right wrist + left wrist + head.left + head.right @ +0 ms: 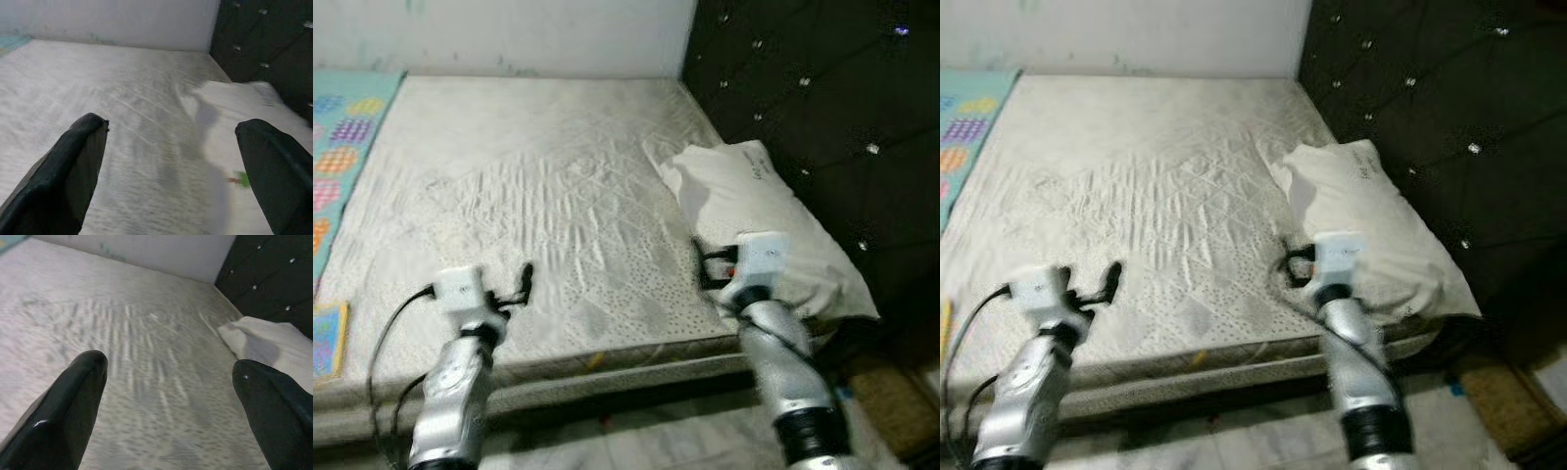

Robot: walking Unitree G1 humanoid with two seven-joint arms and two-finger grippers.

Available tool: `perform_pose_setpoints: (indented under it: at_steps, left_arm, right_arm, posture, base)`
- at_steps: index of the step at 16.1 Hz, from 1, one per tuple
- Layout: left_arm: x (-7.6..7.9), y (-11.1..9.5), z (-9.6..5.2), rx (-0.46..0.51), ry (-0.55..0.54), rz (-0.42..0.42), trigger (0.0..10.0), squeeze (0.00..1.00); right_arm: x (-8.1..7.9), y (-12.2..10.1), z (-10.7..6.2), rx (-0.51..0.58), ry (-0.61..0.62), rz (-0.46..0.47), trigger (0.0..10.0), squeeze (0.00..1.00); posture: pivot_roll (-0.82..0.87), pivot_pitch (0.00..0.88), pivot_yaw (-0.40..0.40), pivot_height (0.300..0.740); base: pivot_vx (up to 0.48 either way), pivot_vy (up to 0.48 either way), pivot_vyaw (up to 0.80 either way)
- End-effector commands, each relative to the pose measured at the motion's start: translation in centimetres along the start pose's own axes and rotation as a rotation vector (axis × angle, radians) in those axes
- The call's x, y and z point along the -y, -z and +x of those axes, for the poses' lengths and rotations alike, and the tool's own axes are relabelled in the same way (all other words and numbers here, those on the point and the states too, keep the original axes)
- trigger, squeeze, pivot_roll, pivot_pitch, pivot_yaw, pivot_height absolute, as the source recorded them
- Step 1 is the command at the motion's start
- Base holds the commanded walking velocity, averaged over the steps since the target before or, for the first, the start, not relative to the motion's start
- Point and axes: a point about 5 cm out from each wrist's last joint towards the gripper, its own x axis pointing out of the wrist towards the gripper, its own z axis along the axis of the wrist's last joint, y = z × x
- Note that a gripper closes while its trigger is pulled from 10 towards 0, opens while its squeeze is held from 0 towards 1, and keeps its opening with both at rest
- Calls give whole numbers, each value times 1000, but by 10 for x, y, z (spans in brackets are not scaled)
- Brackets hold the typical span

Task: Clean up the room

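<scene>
Right claw (171, 171) spread above pillow (754, 211), pillow writing unreadable

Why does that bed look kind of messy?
The bare white quilted mattress has no sheet on it. The rumpled white pillow lies crooked beside the dark tufted headboard, its near end hanging over the mattress edge. The right hand hovers open next to the pillow.
</scene>
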Motion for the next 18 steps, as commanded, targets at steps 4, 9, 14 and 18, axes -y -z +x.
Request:
perform_pose_setpoints:
  at_steps: [4, 9, 14, 18]
  left_arm:
    - [4, 1, 2, -6, 6, 0, 10000, 0]
    - [4, 1, 2, -6, 5, 3, 10000, 0]
    - [6, -3, 6, 20, 21, 45, 10000, 0]
    - [3, -8, 11, 41, 30, 73, 10000, 0]
  right_arm:
    - [7, -1, 0, -3, 14, -9, 10000, 0]
    - [6, -2, 1, 3, 1, -3, 10000, 0]
    - [5, -2, 2, 3, -1, -2, 10000, 0]
    - [5, -1, 1, -1, -3, -2, 10000, 0]
  posture:
    - [-82, 49, -34, 740]
    - [-81, 43, -35, 740]
    - [-89, 48, -30, 740]
    - [-106, 61, -36, 740]
  base:
    - [0, 480, 0]
    - [0, 480, 0]
    - [0, 288, 0]
    - [0, 0, 0]
